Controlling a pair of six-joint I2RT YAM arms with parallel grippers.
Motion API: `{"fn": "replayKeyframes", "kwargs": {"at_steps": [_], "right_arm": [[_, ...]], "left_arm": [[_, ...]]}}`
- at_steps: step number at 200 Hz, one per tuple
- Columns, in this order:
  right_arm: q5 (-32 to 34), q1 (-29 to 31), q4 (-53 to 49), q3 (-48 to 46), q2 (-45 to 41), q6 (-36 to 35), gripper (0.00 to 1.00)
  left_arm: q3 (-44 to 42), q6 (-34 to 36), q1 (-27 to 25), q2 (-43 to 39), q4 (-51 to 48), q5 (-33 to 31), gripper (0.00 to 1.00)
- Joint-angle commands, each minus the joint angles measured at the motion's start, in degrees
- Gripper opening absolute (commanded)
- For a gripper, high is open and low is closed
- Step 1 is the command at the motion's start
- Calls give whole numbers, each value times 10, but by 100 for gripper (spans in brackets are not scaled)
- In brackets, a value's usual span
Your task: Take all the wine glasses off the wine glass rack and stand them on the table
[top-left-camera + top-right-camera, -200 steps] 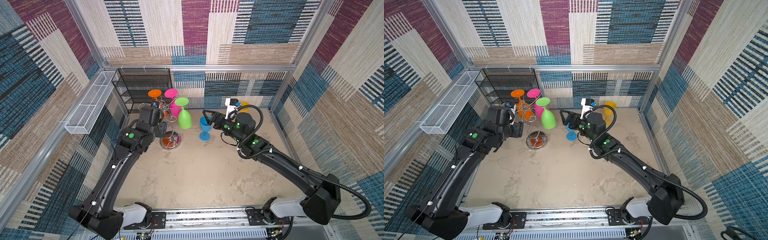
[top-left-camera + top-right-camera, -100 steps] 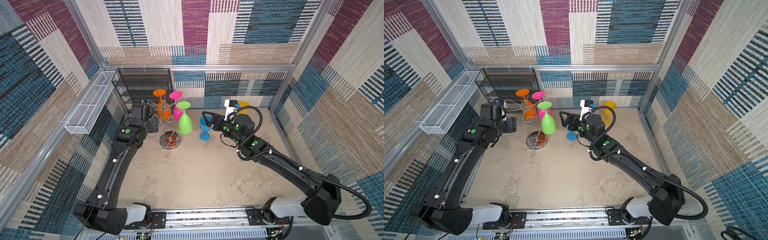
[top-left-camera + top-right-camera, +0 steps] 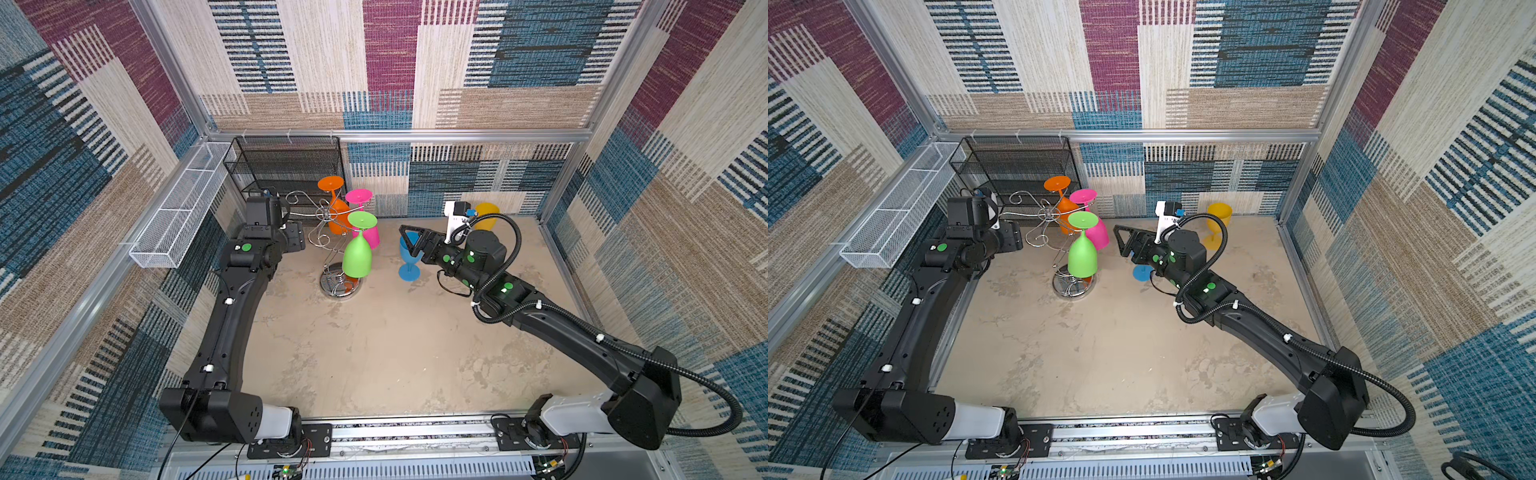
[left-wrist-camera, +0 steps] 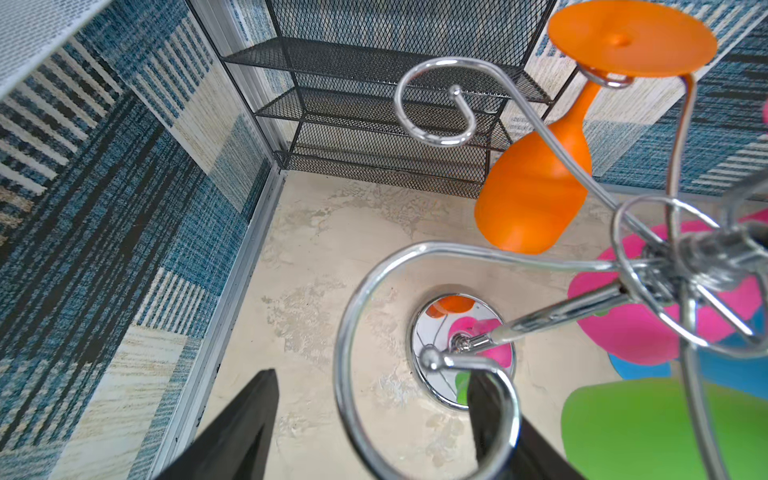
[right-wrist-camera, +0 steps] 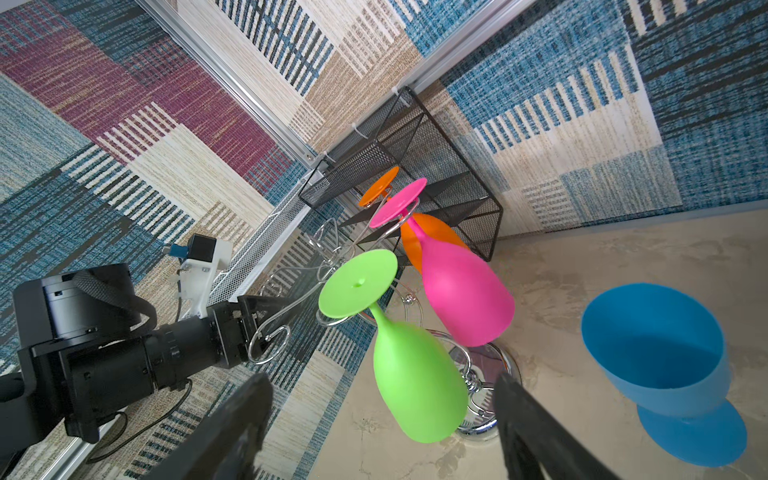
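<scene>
The chrome wine glass rack [image 3: 338,289] [image 3: 1073,289] stands at the back left, its stem leaning. Three wine glasses hang bowl-down from its arms: green [image 3: 356,259] [image 5: 415,382] nearest the front, pink [image 3: 372,237] and orange [image 3: 338,208] behind it. My left gripper [image 3: 297,239] [image 4: 370,424] is open beside the rack, and an empty scroll arm [image 4: 478,250] curls between its fingers. My right gripper [image 3: 409,237] [image 5: 380,428] is open and points at the green bowl from the right, a short gap away.
A blue glass [image 3: 409,272] [image 5: 652,353] stands upright on the table just under the right gripper. A yellow glass [image 3: 486,216] stands at the back right. A black mesh shelf [image 3: 286,166] and a long white basket [image 3: 178,208] line the back left.
My left gripper has drawn back to the left, from over the rack to its outer scroll arm. The hanging glasses have swung slightly. The right arm has barely moved.
</scene>
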Motion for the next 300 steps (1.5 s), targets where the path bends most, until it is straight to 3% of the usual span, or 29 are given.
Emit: {"fn": "replayKeyframes", "kwargs": {"at_steps": [1,86,147,300], "right_arm": [[-5,3,21,13,8,18,85],[-70,8,21,66,76,174,76],[-83,11,45,68,104,264,69],[-71,13,53,84,133,335,58]], "left_arm": [[10,-10,5,8,30,9,75],[37,-5,21,35,48,47,77],[-7,-22,20,-15,62,78,84],[-61,-29,37,-94,83,85,85]]}}
